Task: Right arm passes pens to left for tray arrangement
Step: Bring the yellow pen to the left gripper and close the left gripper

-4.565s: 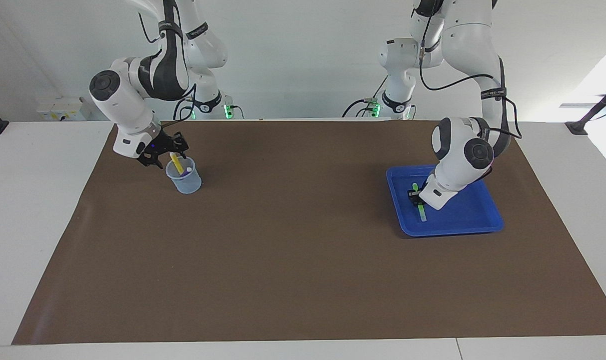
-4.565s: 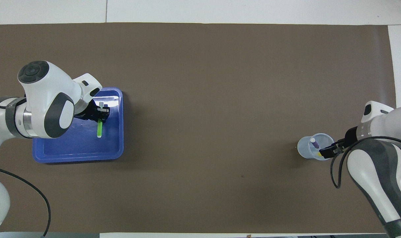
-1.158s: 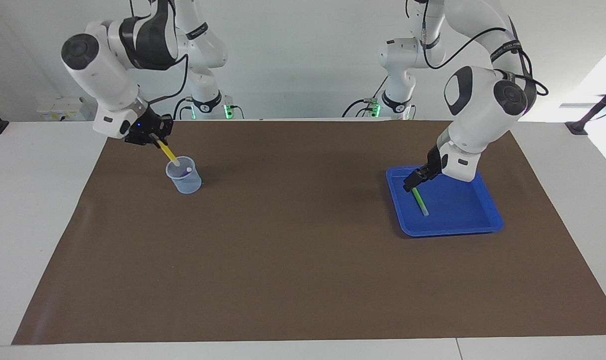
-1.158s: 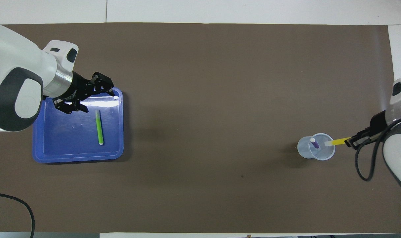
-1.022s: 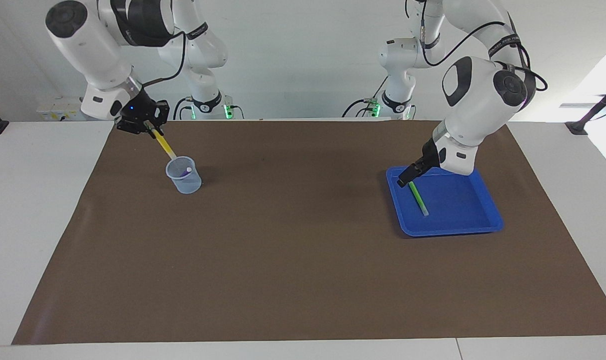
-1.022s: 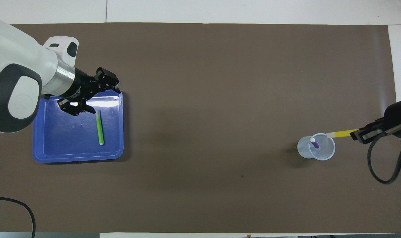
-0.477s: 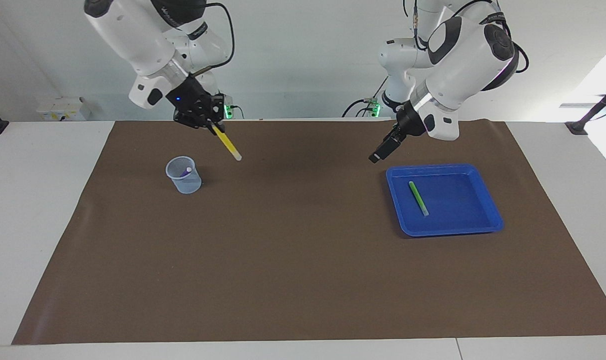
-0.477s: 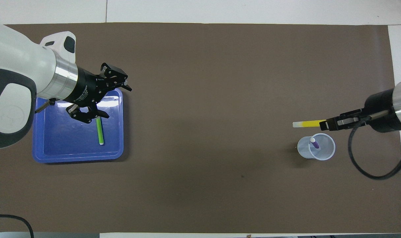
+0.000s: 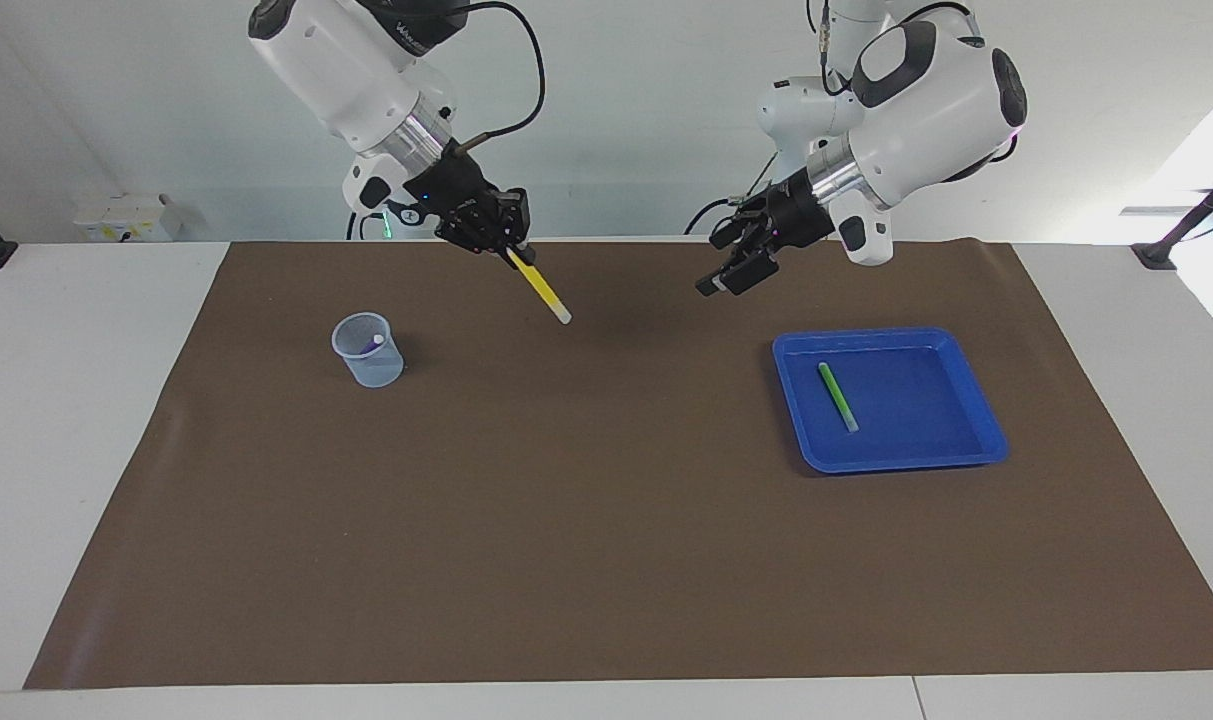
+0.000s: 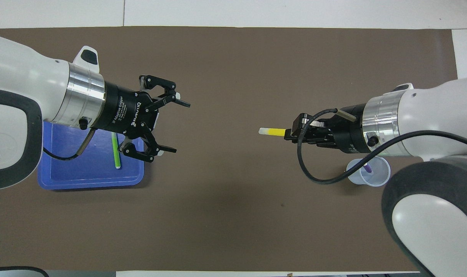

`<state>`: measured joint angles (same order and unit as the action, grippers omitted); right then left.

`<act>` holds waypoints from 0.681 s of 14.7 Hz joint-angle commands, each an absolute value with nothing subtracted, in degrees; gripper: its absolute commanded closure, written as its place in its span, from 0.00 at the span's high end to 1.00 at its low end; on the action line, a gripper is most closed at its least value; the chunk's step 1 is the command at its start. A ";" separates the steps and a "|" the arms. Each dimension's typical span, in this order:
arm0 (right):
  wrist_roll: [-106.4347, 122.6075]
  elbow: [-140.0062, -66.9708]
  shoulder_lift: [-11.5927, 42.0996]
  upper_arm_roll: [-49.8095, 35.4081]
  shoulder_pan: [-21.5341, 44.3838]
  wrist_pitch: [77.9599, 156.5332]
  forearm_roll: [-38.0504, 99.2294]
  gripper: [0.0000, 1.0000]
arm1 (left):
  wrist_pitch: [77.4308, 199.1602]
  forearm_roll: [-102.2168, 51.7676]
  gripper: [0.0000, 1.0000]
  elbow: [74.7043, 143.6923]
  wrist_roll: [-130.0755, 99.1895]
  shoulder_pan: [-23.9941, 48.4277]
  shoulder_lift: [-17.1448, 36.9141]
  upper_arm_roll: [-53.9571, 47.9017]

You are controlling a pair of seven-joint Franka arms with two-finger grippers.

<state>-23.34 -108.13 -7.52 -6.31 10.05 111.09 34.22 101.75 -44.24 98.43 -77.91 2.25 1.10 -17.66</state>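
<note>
1. Facing view: the right gripper (image 9: 514,254), raised over the brown mat (image 9: 606,560), is clamped on the yellow pen (image 9: 541,288), whose pale tip slants down toward the left gripper (image 9: 726,268). That one is up over the mat with its fingers spread and empty. The green pen (image 9: 837,396) lies in the tray (image 9: 981,400); the purple pen (image 9: 375,341) stands in the cup (image 9: 368,350).

2. Overhead view: the yellow pen (image 10: 272,132) juts from the right gripper (image 10: 291,133), its tip well apart from the left gripper (image 10: 171,127), wide open beside the tray (image 10: 83,177).

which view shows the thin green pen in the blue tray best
The facing view: the thin green pen lies fully visible in the shallow bright-blue plastic tray. In the overhead view the open left gripper covers the pen's upper end.
</note>
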 commanded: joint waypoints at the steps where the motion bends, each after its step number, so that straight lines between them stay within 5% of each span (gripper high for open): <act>1: -29.07 -111.79 -9.76 -6.15 14.05 117.13 36.39 0.00 | 107.38 -51.22 1.00 107.20 -78.49 1.67 -4.38 -18.10; 10: -34.10 -114.26 -10.28 -7.03 20.48 125.33 36.39 0.00 | 125.15 -59.32 1.00 115.40 -78.66 8.69 -6.33 -18.19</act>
<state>-33.89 -112.49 -8.74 -6.41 20.50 124.20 35.23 122.27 -57.46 112.74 -78.44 6.81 -4.68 -18.54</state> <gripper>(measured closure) 0.828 0.000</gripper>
